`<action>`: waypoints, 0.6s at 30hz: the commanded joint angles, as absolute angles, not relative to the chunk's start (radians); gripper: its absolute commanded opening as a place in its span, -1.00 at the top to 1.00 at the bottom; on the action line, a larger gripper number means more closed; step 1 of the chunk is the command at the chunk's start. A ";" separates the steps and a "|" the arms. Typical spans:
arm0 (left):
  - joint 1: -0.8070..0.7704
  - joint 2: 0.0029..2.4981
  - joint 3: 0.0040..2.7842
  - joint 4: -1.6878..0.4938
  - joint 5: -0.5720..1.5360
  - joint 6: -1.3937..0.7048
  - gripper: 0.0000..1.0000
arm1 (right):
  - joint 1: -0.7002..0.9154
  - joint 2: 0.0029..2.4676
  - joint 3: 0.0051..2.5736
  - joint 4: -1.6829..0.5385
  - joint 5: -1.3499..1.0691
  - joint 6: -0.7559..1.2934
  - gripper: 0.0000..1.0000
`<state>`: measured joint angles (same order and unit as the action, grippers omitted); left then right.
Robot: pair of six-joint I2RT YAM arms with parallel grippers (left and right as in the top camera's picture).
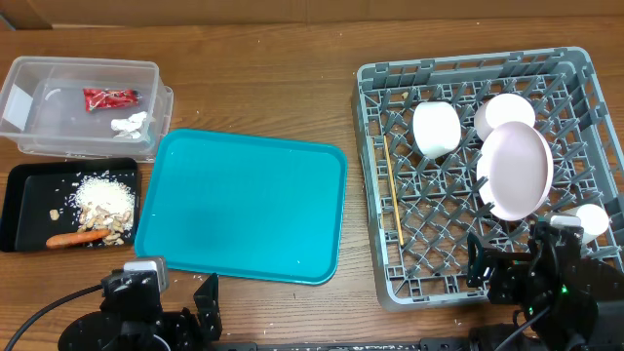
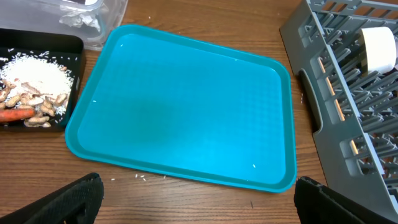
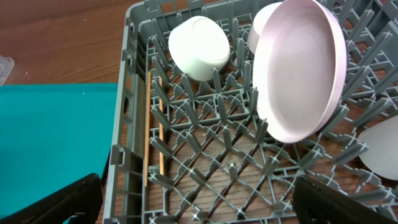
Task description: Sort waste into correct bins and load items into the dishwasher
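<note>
A: Pincers?
B: Both released. Left pincer [image 2: 198, 198] gapes at the teal tray's [image 2: 186, 106] lower edge, right pincer [image 3: 198, 198] over the dish rack [image 3: 127, 124].
A: Task things?
B: Wrapper [image 1: 109, 97] and tissue [image 1: 130, 124] in the clear tub [image 1: 24, 73], upper left. Scraps [image 1: 105, 203] and carrot [image 1: 78, 237] in the black tray [image 1: 19, 210]. Plate [image 1: 517, 171], bowls [image 1: 436, 129] and chopsticks [image 1: 391, 190] racked.
A: Tip?
B: Looks done. Park arms low, clear of the plate.

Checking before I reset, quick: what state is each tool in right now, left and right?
Left tool: open, holding nothing.
Right tool: open, holding nothing.
</note>
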<state>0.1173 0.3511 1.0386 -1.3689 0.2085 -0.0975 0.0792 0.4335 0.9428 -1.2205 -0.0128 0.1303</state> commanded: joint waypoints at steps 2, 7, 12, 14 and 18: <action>0.110 0.345 1.036 -1.368 0.210 -0.102 -1.00 | 0.079 0.426 0.943 -1.217 -0.001 0.134 -1.00; 0.110 0.345 1.036 -1.368 0.210 -0.102 -1.00 | 0.079 0.426 0.943 -1.217 -0.001 0.134 -1.00; 0.110 0.345 1.036 -1.368 0.210 -0.102 -1.00 | 0.079 0.426 0.942 -1.216 -0.001 0.134 -1.00; 0.110 0.345 1.036 -1.368 0.210 -0.102 -1.00 | 0.077 0.414 0.942 -1.216 -0.001 0.134 -1.00; 0.110 0.345 1.036 -1.368 0.210 -0.102 -1.00 | 0.077 0.408 0.942 -1.208 0.008 0.126 -1.00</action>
